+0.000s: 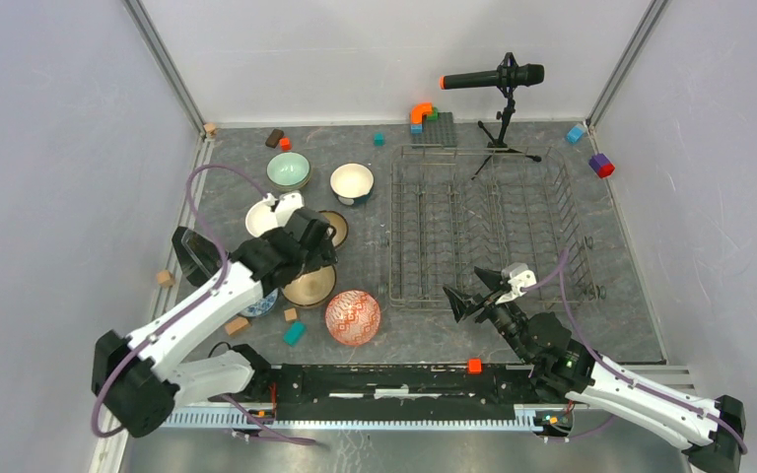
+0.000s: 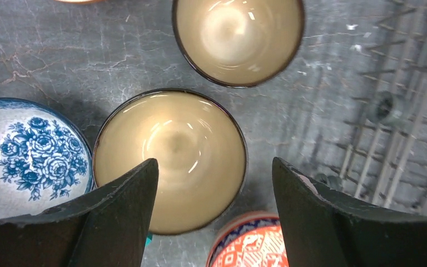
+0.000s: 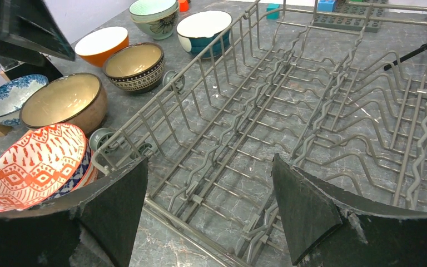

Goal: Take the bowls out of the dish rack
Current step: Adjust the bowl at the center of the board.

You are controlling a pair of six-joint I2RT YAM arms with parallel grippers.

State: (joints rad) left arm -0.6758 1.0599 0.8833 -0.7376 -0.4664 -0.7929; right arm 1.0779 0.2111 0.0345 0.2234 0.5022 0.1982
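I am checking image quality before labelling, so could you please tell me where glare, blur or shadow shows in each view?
Left wrist: the central tan bowl is sharp with soft glare on its glaze, while the dish rack at the right is blurred. Right wrist: even light, rack wires crisp, its own fingers dark and featureless. Top external: diffuse light, faint shadows, no glare.

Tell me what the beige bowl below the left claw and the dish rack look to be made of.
The beige bowl is probably glazed ceramic: its inside is glossy with soft light reflections, and it has a dark rim. The dish rack is thin grey wire, likely coated metal. Its surface is dull and even, without glints, so the look leaves the coating open.
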